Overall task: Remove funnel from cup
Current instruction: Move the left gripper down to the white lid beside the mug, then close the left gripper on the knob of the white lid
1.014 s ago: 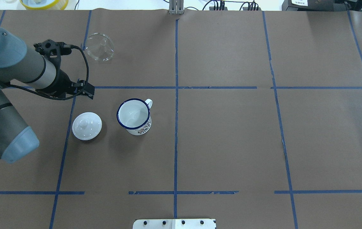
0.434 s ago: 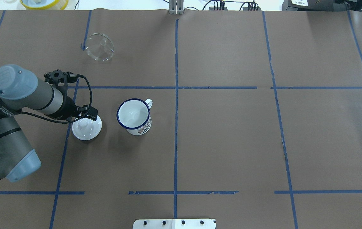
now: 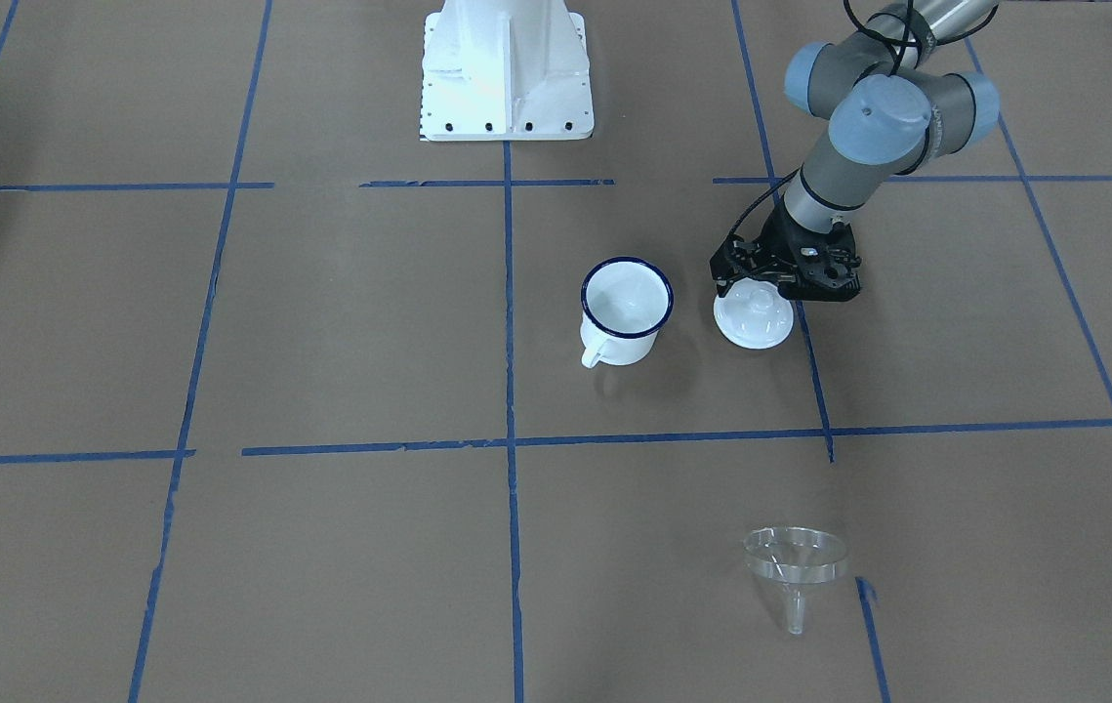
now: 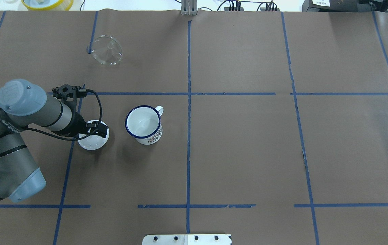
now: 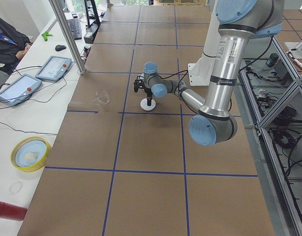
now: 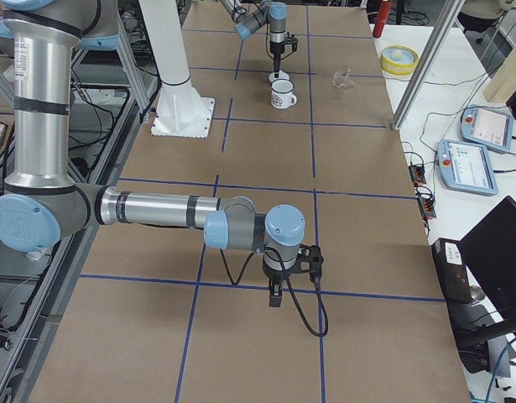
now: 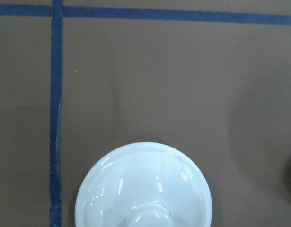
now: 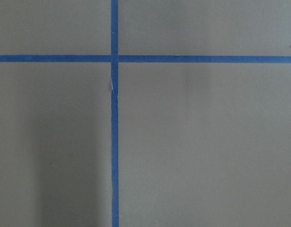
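one funnel [image 4: 107, 51] lies well apart from the cup [image 4: 143, 124] (upright).

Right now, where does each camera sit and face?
Front: across the table, looking back; base, left arm.
Overhead: behind the base, looking down; left arm.
Left side: table's left end; left arm nearest.
Right side: table's right end; right arm nearest.
Left wrist: down on the lid; no body.
Right wrist: down on taped paper; no body.
Shared: front and overhead show cup, funnel.
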Controlling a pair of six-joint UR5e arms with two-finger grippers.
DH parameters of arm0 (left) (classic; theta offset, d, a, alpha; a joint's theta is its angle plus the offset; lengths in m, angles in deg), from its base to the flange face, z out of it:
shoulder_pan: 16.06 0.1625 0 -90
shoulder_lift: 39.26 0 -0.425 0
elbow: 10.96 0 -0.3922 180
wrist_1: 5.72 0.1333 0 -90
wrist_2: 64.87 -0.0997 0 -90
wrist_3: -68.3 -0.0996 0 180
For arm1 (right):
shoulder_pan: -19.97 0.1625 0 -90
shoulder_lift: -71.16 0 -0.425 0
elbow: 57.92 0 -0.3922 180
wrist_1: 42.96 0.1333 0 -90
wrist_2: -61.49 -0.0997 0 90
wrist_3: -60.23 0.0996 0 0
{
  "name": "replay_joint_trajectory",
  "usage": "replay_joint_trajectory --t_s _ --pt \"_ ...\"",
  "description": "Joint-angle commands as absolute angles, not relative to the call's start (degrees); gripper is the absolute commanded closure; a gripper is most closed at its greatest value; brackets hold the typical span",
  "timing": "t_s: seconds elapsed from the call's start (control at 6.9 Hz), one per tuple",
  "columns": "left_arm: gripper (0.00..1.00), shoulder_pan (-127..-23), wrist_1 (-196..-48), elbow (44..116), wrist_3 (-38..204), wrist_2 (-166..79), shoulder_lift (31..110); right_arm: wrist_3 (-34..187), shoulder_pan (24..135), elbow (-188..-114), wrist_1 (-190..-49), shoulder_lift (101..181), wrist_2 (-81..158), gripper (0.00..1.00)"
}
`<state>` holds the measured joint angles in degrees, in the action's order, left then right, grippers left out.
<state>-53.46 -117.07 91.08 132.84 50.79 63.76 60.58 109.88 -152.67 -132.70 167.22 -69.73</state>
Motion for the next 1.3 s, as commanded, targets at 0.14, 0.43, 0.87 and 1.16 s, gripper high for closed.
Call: replay_joint_trajectory --t_s 0.14,0.43,0.87,1.16 --pt "0.01 -53.0 -111.1 92.6 133.1 50.7 64.5 60.6 109.9 -152.7 -132.7 167.2 -69.7 0.00" --pt "0.03 -53.0 -111.0 92.5 133.3 47.1 64.7 60.6 109.9 -152.7 -132.7 167.2 -69.7 0.00" --pt "0.05 -53.0 -111.2 91.6 134.0 47.0 64.8 60.6 109.9 -152.7 -132.7 167.2 -69.7 0.00" --pt "0.11 -53.0 -111.1 92.0 134.2 47.2 66.0 60.6 109.9 -152.7 -132.7 167.2 -69.7 0.00"
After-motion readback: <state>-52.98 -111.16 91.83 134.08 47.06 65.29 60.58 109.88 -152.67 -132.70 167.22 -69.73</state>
